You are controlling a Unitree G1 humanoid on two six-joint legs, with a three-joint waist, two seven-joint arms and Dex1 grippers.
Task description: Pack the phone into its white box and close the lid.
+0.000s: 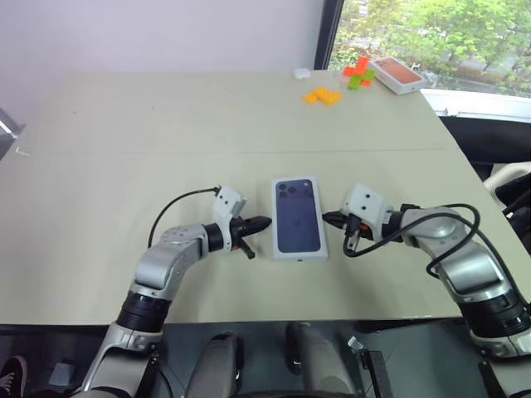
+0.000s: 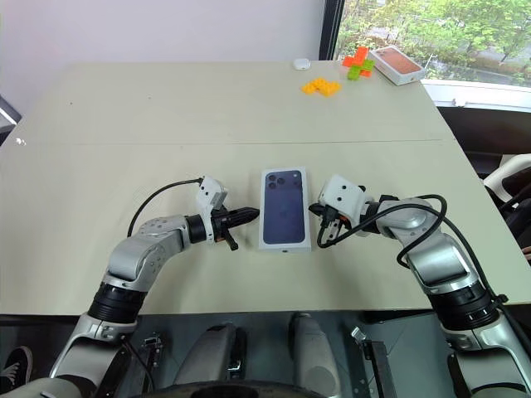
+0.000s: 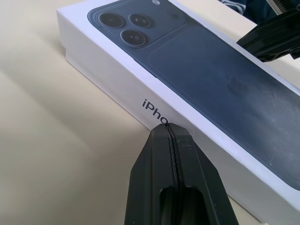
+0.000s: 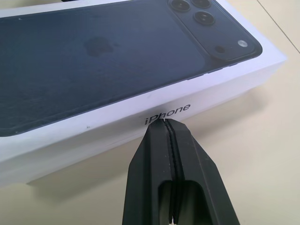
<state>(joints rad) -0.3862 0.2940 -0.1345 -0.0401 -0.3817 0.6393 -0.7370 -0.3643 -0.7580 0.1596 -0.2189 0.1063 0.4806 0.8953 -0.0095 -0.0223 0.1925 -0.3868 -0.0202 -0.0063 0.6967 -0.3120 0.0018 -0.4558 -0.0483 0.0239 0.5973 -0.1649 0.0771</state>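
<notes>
The lid (image 1: 297,214), w/ dark blue phone picture on top, sits fully down over the white box, squared up near the front middle of the table (image 1: 124,157); the box underneath is hidden by it, and so is the phone, presumably inside, though that can't be confirmed. Left gripper (image 1: 259,224) is pinched closed, empty, tip at the lid's left long side wall by the printed lettering; right gripper (image 1: 333,219) likewise closed on nothing, tip at the opposite wall. Judging by this, the two closed tips flank the lid to nudge or square it, not to grasp. Far back rt: orange-red-topped box (image 1: 398,75), orange and green blocks (image 1: 332,87), small white object (image 1: 302,73), all well apart.
</notes>
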